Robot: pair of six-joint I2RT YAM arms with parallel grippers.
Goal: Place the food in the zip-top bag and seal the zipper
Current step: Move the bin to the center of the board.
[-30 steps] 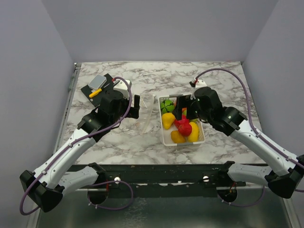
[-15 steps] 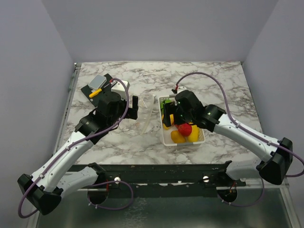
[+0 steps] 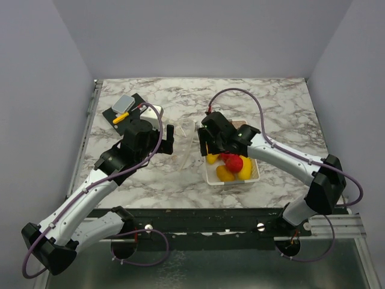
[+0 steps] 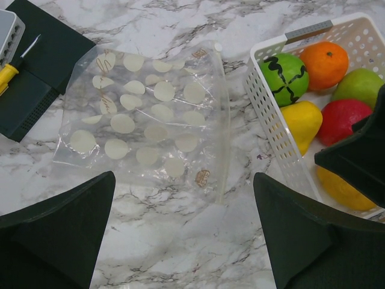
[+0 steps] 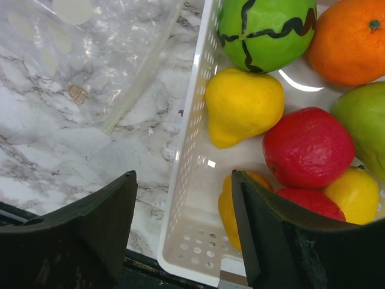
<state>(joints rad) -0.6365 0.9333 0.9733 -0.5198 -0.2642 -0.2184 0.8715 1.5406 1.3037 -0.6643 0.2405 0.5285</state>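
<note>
The zip-top bag (image 4: 144, 120) lay flat on the marble desk (image 3: 271, 102), just beside the left wall of the white tray (image 4: 274, 138). The bag was clear, with rows of white round dots printed on it. It also had two small brown marks, but they were too small to read. Its zipper (image 4: 224, 120) ran along the edge that faced the tray. All the food sat inside the tray. There was a green ball with a black wavy line (image 4: 287, 77) in the far corner, an orange (image 4: 325, 63) next to it, and a light green fruit (image 4: 361, 87) past that. A yellow fruit (image 4: 301, 123) sat against the tray's left wall, touching a red fruit (image 4: 343, 120). Another yellow piece (image 4: 340, 189) lay nearer the arms. A grey strip (image 4: 308, 31) sat on the tray's far rim, and no writing showed on it. The left gripper (image 4: 183, 180) hung over the near edge of the bag with its two fingers spread very wide and nothing between them. The right gripper (image 5: 181, 180) hung over the tray's left wall, one finger above the desk and one above the food. Its fingers were apart and held nothing. Far to the left, a yellow-handled tool (image 4: 7, 75) rested on a black block (image 4: 36, 78), well away from the bag's zipper.
</note>
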